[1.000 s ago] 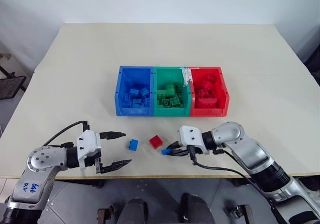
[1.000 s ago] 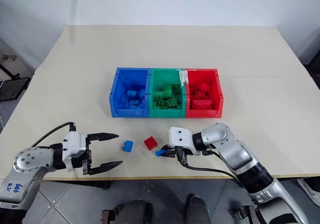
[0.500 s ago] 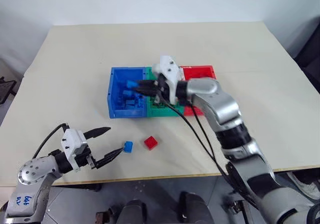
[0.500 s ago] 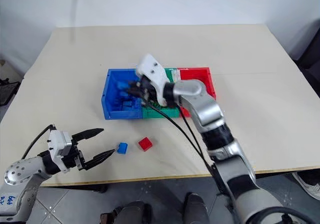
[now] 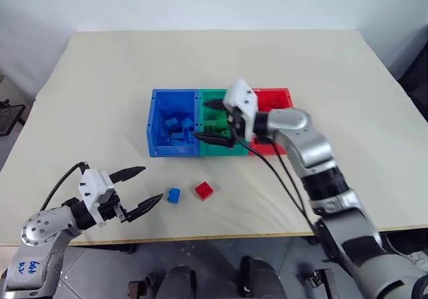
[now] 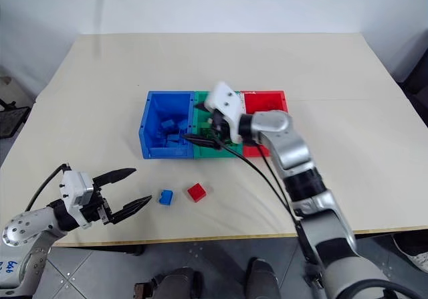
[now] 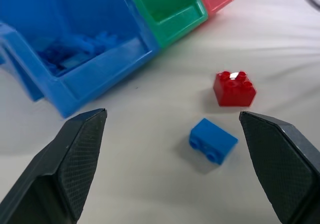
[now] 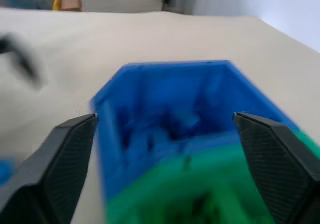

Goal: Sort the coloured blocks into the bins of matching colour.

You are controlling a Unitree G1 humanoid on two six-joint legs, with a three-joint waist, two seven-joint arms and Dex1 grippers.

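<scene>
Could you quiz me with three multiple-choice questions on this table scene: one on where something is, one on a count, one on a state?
1. Where is the loose red block?
A. On the table in front of the bins
B. Inside the green bin
C. Behind the bins

2. How many blocks lie loose on the table?
A. Four
B. Two
C. None

3. How is the right claw?
A. Shut on a red block
B. Shut and empty
C. Open

Answers: 1 A, it lies beside the loose blue block, nearer the robot than the blue bin. 2 B, one red and one blue. 3 C, its fingers stand apart with nothing between them.
</scene>
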